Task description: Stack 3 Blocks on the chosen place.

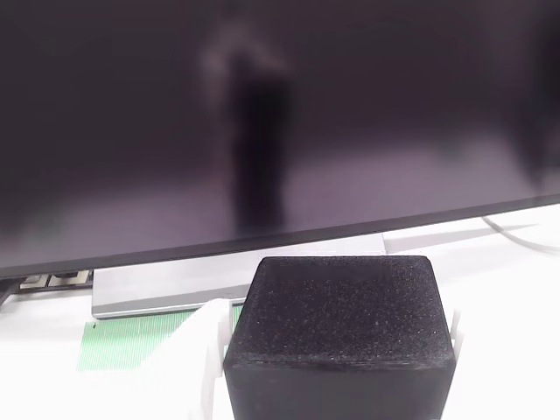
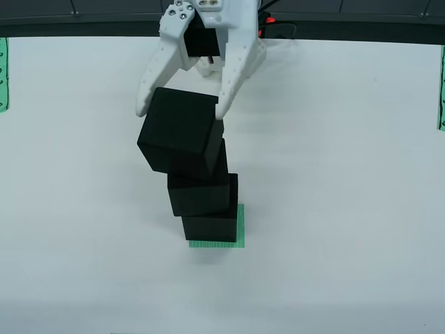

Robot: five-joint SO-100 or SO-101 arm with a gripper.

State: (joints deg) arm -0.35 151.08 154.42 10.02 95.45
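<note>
In the view from above, three black blocks stand stacked on the chosen place point(image 2: 239, 226), a small green striped square. The bottom block point(image 2: 211, 227) and the middle block point(image 2: 199, 193) sit roughly in line. The top block point(image 2: 179, 132) is turned a little against them. My white gripper point(image 2: 182, 111) reaches in from the top of the picture, one finger against each side of the top block, shut on it. In the view that rides on the gripper, that top block point(image 1: 339, 324) fills the lower middle between the white fingers point(image 1: 208, 354).
A dark monitor point(image 1: 280, 114) on a grey stand point(image 1: 166, 287) rises close behind the stack. A green striped band point(image 1: 127, 339) lies beside the stand. Short green pieces show on the white table at the left and right edges of the view from above.
</note>
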